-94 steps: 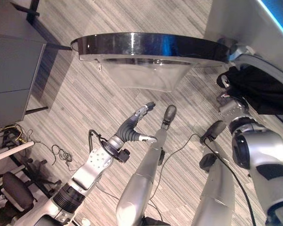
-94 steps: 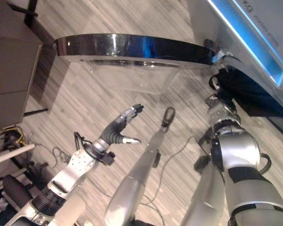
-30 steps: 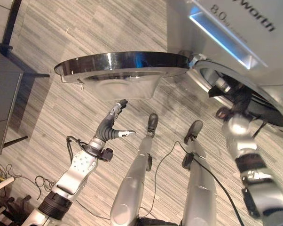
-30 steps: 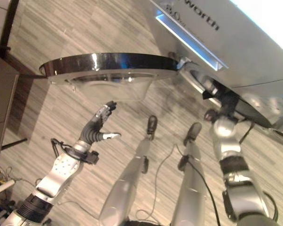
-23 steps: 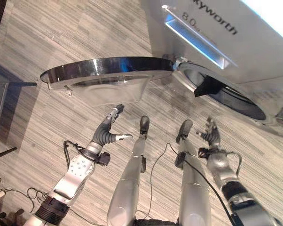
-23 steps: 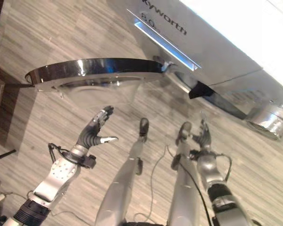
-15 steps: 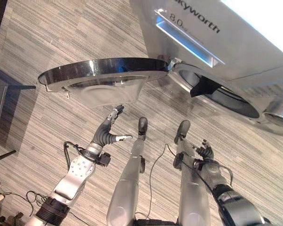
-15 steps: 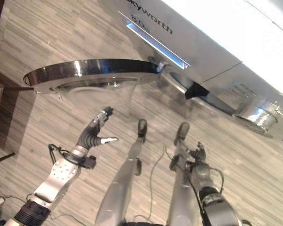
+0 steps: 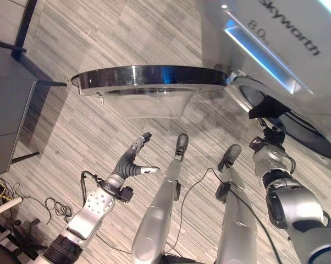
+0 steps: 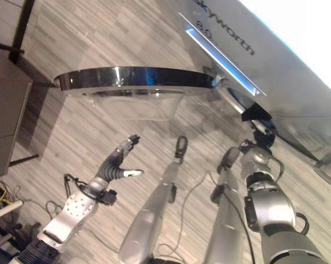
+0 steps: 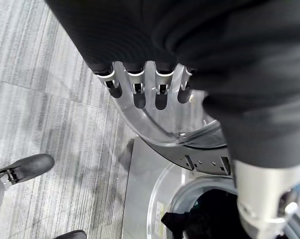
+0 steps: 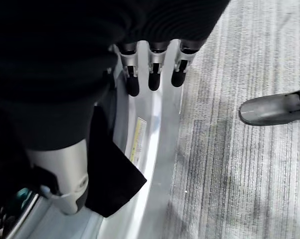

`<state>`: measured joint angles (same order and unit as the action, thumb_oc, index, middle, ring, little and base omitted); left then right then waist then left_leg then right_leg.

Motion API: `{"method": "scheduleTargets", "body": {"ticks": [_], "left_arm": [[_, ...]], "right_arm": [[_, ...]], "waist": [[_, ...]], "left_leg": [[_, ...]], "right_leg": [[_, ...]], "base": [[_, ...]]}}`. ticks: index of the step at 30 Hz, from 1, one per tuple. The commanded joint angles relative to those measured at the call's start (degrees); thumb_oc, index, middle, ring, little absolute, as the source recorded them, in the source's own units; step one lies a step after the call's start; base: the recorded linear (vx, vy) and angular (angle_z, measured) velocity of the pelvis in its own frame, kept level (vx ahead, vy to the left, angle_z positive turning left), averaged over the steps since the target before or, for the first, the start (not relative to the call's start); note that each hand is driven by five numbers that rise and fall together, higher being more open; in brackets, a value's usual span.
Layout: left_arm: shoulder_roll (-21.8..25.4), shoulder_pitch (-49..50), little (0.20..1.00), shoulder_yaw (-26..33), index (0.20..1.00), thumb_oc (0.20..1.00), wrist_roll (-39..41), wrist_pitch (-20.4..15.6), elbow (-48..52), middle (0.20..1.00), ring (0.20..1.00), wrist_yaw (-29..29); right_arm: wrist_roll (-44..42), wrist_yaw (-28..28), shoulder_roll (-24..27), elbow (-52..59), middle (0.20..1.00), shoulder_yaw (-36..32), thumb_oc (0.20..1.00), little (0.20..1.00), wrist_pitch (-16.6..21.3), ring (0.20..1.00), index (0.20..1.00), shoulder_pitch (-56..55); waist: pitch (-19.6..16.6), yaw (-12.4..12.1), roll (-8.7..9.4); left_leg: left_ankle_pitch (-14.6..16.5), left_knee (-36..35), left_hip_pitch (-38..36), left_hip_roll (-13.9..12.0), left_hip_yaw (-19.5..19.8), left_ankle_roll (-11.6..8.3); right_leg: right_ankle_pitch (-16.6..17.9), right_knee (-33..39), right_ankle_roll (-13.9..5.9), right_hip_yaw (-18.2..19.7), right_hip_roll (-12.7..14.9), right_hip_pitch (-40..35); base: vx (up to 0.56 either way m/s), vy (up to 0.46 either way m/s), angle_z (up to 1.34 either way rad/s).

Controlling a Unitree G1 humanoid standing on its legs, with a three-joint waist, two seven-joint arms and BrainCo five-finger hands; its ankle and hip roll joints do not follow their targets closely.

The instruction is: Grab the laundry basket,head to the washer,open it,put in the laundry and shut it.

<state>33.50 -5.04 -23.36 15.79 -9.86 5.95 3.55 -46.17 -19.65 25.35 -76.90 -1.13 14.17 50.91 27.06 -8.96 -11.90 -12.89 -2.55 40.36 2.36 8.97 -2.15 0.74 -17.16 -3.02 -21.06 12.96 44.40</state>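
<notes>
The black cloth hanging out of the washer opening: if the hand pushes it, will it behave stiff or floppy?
Probably floppy: the black cloth droops over the washer rim in a loose fold. It looks thin, so likely light, and may slide back out if pushed only partly.

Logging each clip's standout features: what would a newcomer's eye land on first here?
The washer door stands wide open, swung out flat over the wood-look floor. At the washer's opening, dark laundry hangs over the rim, with the right hand raised close to it. The left hand is open below the door.

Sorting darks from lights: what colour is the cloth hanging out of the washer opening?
Black cloth, clearest in the right wrist view.
</notes>
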Motion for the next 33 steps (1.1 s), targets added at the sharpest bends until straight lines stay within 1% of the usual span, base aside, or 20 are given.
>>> {"method": "scheduleTargets", "body": {"ticks": [1, 6, 12, 15, 18, 21, 24, 28, 29, 33], "left_arm": [[-0.9, -1.9, 1.0, -2.1, 1.0, 1.0, 0.4, -2.0, 3.7, 1.0, 1.0, -1.0], [-1.6, -2.4, 1.0, -3.2, 1.0, 1.0, 0.5, -1.6, 3.4, 1.0, 1.0, -1.4], [-1.5, -3.2, 1.0, -4.9, 1.0, 1.0, 0.7, -1.4, 3.0, 1.0, 1.0, -1.6], [-1.3, -4.0, 1.0, -5.8, 1.0, 1.0, 0.7, -1.1, 2.6, 1.0, 1.0, -0.8], [-1.2, -4.7, 1.0, -6.3, 1.0, 1.0, 0.6, -0.9, 2.4, 1.0, 1.0, -0.3], [-1.1, -5.4, 1.0, -6.9, 1.0, 1.0, 1.1, -0.9, 2.3, 1.0, 1.0, 0.1], [-1.2, -6.0, 1.0, -7.2, 1.0, 1.0, 1.6, -0.9, 2.4, 1.0, 1.0, 0.2], [-1.0, -6.0, 1.0, -7.1, 1.0, 1.0, 1.8, -1.1, 2.4, 1.0, 1.0, 0.4], [-0.8, -5.7, 1.0, -6.7, 1.0, 1.0, 1.5, -1.1, 2.2, 1.0, 1.0, 0.6], [-0.6, -5.6, 1.0, -6.5, 1.0, 1.0, 1.0, -0.9, 1.9, 1.0, 1.0, 0.7]], "right_arm": [[-5.8, 4.0, 3.0, 0.6, 1.0, 0.9, 1.0, 1.0, 0.6, 1.0, 1.0, 0.5], [-11.2, 5.9, 0.2, -0.2, 1.0, 0.8, 1.0, 1.0, 1.3, 1.0, 1.0, 3.2], [-14.2, 6.2, -2.2, 1.6, 1.0, 3.4, 1.0, 1.0, 2.6, 1.0, 1.0, 8.0], [-16.6, 5.4, -3.8, 2.5, 1.0, 3.4, 1.0, 1.0, 3.8, 1.0, 1.0, 9.9], [-17.2, 5.0, -4.9, 2.4, 1.0, 3.8, 1.0, 1.0, 3.9, 1.0, 1.0, 11.0], [-17.5, 4.6, -6.9, 2.4, 1.0, 4.7, 1.0, 1.0, 3.5, 1.0, 1.0, 11.8], [-17.3, 4.3, -6.8, 2.3, 1.0, 4.8, 1.0, 1.0, 3.4, 1.0, 1.0, 12.4], [-16.9, 4.0, -5.3, 2.0, 1.0, 4.9, 1.0, 1.0, 3.3, 1.0, 1.0, 13.1], [-16.7, 3.6, -4.3, 1.6, 1.0, 4.8, 1.0, 1.0, 3.1, 1.0, 1.0, 13.4], [-18.1, 3.3, -3.6, 1.1, 1.0, 4.0, 1.0, 1.0, 3.3, 1.0, 1.0, 14.4]], "waist": [[-0.6, -1.1, -2.38], [-0.7, -2.1, -2.96], [-1.0, -2.8, -2.75], [-0.8, -2.7, -2.19], [-0.7, -2.6, -1.78], [-0.7, -2.6, -1.15], [-0.7, -2.6, -0.9], [-0.8, -2.9, -0.99], [-0.9, -3.1, -0.95], [-0.9, -3.1, -0.85]], "left_leg": [[7.5, 3.4, 0.6, -2.5, -3.8, -1.36], [7.5, 3.6, 1.2, -2.6, -4.0, -1.44], [7.6, 4.1, 0.9, -2.9, -4.2, -1.49], [7.8, 4.3, 0.7, -3.0, -4.5, -1.49], [8.0, 4.6, 0.5, -3.1, -4.5, -1.52], [8.3, 5.0, 0.1, -3.1, -4.5, -1.57], [8.5, 5.3, 0.2, -3.1, -4.3, -1.63], [8.4, 5.3, 0.3, -3.0, -4.1, -1.7], [8.3, 5.1, 0.5, -3.0, -4.0, -1.73], [8.2, 4.8, 0.8, -3.1, -4.0, -1.71]], "right_leg": [[-0.1, 7.5, -2.02, 1.1, 0.8, -1.0], [-0.6, 6.8, -1.85, 1.4, 0.7, 0.0], [-0.5, 6.7, -1.76, 1.6, 0.4, -0.2], [-0.5, 6.6, -1.69, 1.6, 0.2, -0.6], [-0.5, 6.7, -1.63, 1.6, 0.2, -1.0], [-0.4, 7.0, -1.64, 1.3, 0.1, -1.8], [-0.3, 7.4, -1.69, 1.0, 0.2, -2.4], [-0.3, 7.6, -1.71, 0.8, 0.3, -2.5], [-0.3, 7.6, -1.72, 0.8, 0.3, -2.4], [-0.2, 7.9, -1.74, 0.8, 0.3, -2.2]], "base": [[0.01, -0.024, 0.06], [0.0, 0.0, 0.0], [0.0, 0.0, -0.01], [0.0, 0.0, 0.0], [0.0, 0.0, 0.0], [0.0, 0.0, 0.0], [0.0, 0.0, 0.0], [0.0, 0.0, 0.0], [0.0, 0.0, 0.0], [0.0, 0.0, 0.0]]}}
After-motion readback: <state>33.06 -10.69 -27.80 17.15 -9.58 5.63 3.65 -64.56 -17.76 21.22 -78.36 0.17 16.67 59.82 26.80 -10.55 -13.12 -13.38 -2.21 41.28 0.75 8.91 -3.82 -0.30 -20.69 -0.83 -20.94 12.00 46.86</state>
